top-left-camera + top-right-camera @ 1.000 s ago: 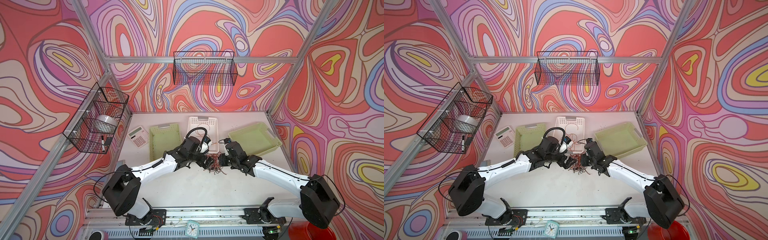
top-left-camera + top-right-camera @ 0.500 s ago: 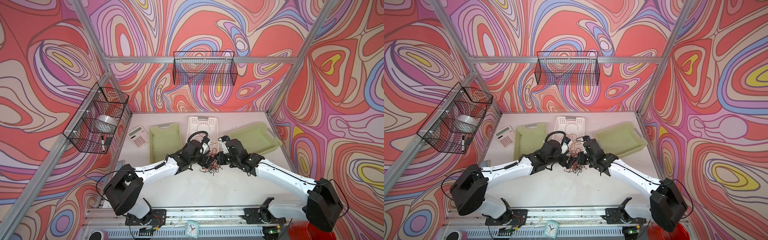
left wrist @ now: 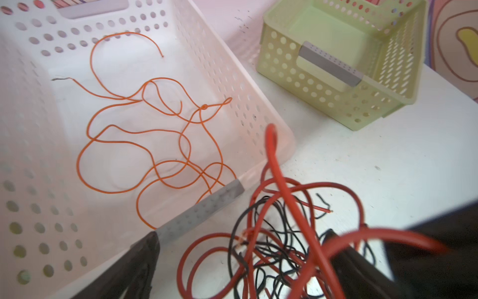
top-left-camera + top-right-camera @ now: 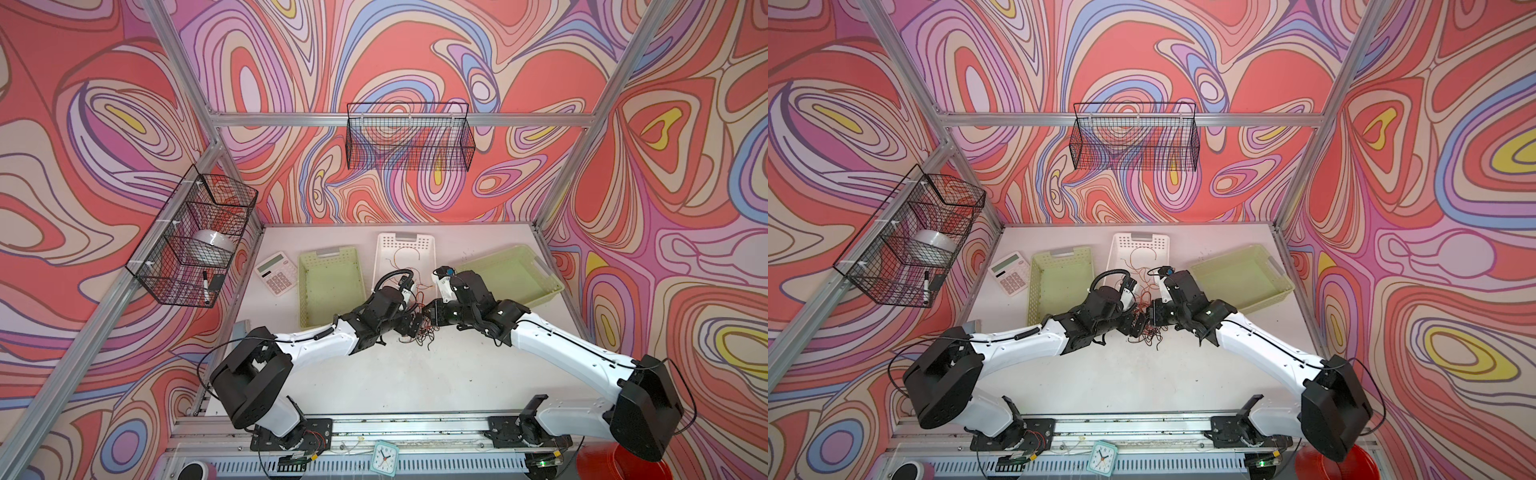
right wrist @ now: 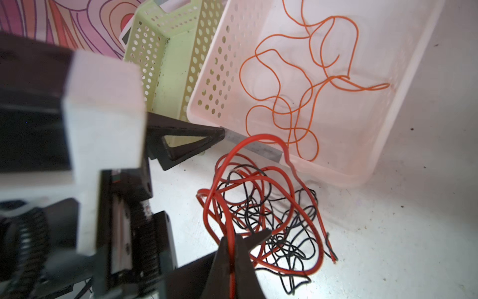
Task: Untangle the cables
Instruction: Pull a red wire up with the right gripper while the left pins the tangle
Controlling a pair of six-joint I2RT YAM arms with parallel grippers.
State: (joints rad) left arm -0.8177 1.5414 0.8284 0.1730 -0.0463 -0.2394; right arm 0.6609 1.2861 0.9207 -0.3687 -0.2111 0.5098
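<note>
wide white table under it all, and both arms lean in over its middle: left arm from one side, right arm from the other, wrists nearly nose to nose. behind them, three baskets: a green basket, the white basket in the centre, and a second green basket set askew. just in front of the white basket's near rim, on the bare table, sits the tangle of red and black cables, thick red loops wound through thin black ones. inside the white basket an orange cable lies apart in loose curls, with a small knot in it. left gripper is spread wide, the tangle between its fingers, gripping nothing. right gripper is pinched tight on a red cable at the tangle's edge.
</note>
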